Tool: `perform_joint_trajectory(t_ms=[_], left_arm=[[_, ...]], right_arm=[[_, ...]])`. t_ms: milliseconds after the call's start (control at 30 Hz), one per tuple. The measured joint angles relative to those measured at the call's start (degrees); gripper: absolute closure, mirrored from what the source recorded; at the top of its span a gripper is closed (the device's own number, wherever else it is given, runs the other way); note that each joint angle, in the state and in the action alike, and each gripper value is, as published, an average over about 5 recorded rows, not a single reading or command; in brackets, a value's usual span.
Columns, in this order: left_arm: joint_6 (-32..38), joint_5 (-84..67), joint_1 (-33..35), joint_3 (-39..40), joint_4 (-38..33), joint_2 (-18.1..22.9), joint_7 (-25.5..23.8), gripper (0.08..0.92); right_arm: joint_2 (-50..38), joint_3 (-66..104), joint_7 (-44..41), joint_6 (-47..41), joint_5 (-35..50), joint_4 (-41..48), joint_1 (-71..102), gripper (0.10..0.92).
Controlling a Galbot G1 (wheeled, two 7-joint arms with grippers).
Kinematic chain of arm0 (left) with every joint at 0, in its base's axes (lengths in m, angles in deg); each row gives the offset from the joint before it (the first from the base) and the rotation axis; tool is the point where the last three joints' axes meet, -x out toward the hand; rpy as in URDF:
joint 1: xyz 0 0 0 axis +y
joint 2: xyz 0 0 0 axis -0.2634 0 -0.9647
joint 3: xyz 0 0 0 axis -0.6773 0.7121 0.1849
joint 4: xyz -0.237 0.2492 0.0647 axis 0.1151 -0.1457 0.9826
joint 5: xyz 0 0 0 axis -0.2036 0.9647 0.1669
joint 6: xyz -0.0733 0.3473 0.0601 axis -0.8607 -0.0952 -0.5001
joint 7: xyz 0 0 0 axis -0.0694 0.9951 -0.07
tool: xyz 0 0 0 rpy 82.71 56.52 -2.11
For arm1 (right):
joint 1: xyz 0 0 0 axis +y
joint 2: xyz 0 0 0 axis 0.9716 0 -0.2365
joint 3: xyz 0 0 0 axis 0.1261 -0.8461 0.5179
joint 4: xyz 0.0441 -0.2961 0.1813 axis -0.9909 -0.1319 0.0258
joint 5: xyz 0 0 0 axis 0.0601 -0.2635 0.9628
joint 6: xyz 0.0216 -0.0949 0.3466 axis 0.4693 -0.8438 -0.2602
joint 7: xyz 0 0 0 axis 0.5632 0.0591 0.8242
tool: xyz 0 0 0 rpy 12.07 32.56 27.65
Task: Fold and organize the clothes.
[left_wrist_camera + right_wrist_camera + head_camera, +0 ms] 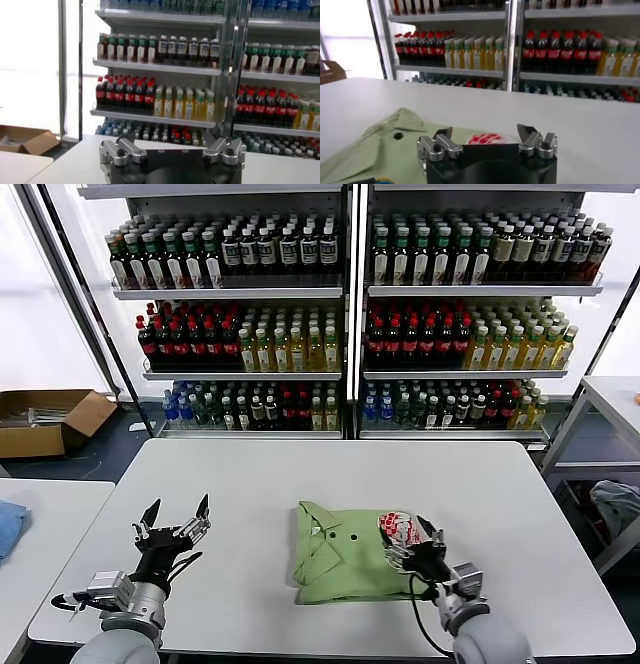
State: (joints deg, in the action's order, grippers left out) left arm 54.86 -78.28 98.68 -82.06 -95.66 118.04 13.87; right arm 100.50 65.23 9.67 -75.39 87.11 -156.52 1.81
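The light green polo shirt (340, 556) lies folded into a compact rectangle on the white table (300, 474), collar to the far left, small dark buttons showing, its red-and-white round logo (400, 527) at the right edge. My right gripper (412, 542) is open, hovering over the shirt's right edge just above the logo. In the right wrist view the shirt (375, 150) and the logo (487, 138) lie just beyond the open gripper (484, 132). My left gripper (177, 515) is open and empty, raised above bare table well left of the shirt; it also shows in the left wrist view (172, 140).
Shelves of bottles (340, 314) stand behind the table. A second table (40, 524) at the left carries a blue cloth (8, 527). A cardboard box (45, 419) sits on the floor at far left. Another table (610, 399) stands at the right.
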Motion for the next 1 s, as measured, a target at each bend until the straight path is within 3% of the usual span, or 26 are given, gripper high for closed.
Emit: perform_joint_trajectory(t_ms=[367, 1000], left_arm=[[0.3, -0.26, 0.82, -0.18, -0.14, 0.35, -0.43, 0.177], [2.03, -0.83, 0.88, -5.15, -0.37, -2.15, -6.63, 0.177]], right_arm=[[2.45, -4.24, 2.81, -2.3, -1.41, 4.49, -2.6, 0.203], [2.6, 14.44, -1.36, 4.63, 1.84, -6.95, 6.2, 0.203]])
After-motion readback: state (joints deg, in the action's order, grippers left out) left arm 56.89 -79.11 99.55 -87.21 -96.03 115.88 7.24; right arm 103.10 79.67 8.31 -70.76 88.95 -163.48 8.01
